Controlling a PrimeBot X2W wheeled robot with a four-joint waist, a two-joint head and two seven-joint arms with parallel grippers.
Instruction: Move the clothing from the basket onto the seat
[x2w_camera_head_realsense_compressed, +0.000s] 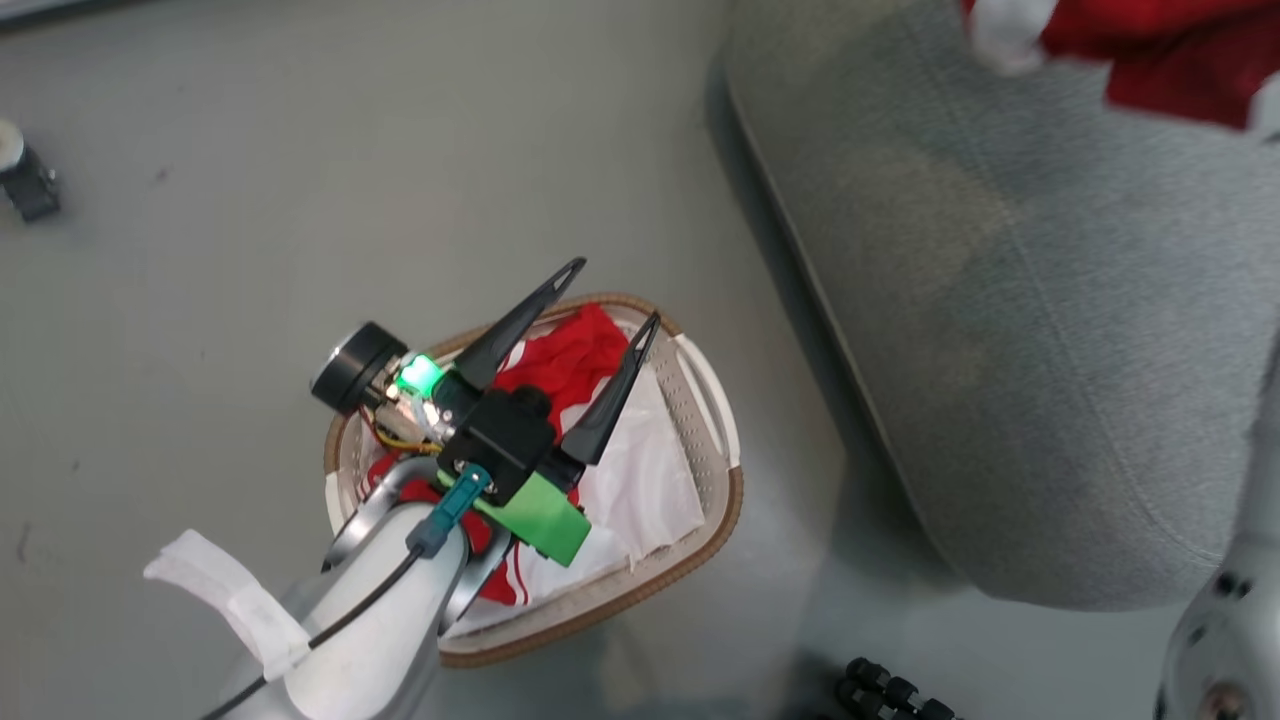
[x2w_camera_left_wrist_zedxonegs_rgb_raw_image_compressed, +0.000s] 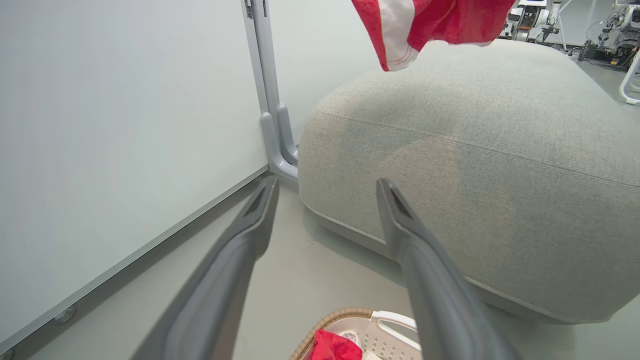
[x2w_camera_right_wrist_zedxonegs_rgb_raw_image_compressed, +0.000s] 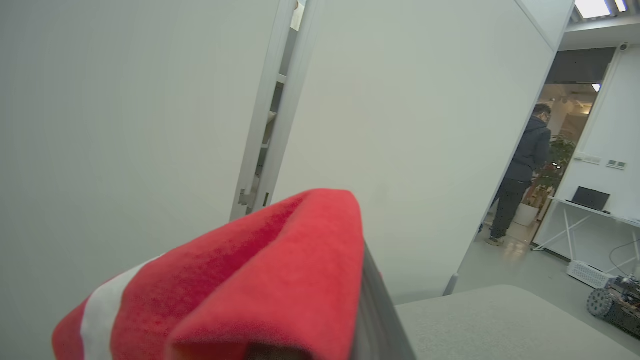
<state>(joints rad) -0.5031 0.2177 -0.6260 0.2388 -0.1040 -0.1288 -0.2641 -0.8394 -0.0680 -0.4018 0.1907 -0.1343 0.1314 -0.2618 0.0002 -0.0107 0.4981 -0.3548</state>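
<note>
I'm hovering the left gripper spread wide and empty above the basket, red clothing lying inside; the right gripper is clamping a red garment hanging over the seat

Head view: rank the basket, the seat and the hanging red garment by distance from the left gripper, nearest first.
1. The basket, directly under the open left gripper.
2. The seat, off to the right across a strip of floor.
3. The hanging red garment, at the top right corner, above the seat.
</note>
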